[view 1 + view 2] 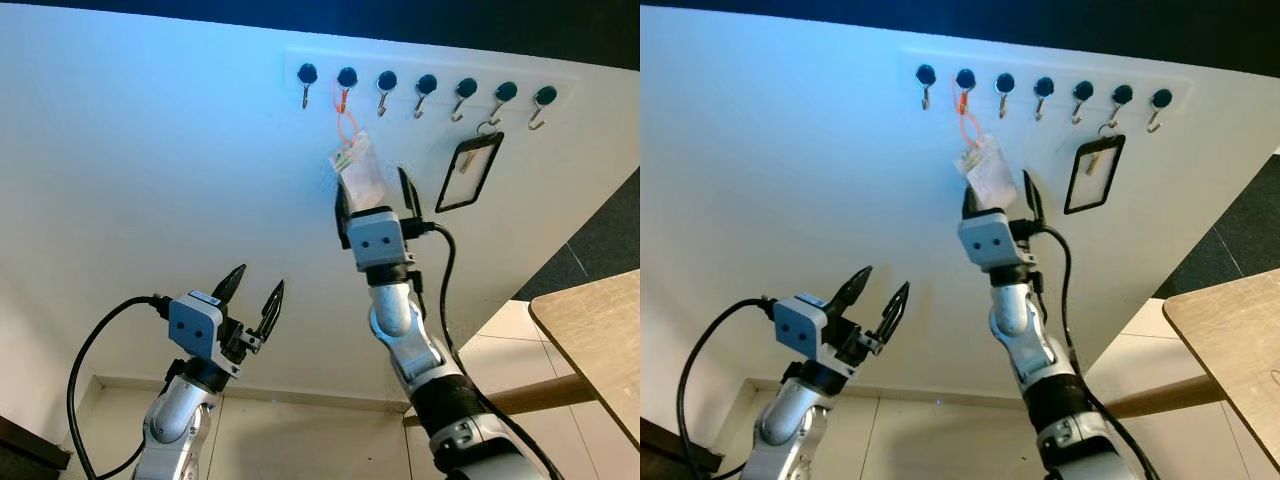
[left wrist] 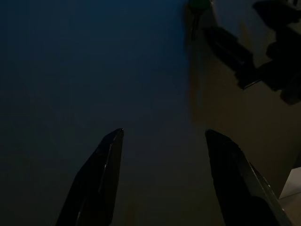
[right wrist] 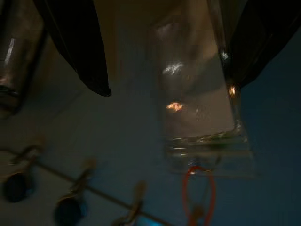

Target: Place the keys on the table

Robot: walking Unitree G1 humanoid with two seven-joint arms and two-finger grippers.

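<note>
Retrieval step: right pincer (image 1: 377, 195) brackets the clear key pouch (image 1: 358, 170), fingers apart; next, clamp, unhook toward twelve o'clock. Left pincer (image 1: 251, 296) open.

Seven hooks (image 1: 426, 92) with dark round heads are sitting in one row on the white wall (image 1: 150, 170). Two items are hanging from them: one clear pouch (image 1: 358, 170) on an orange loop and one black-framed card holder (image 1: 468, 172). Two robot arms are showing, and one wooden tabletop (image 1: 600, 330) is standing at the right.
</note>
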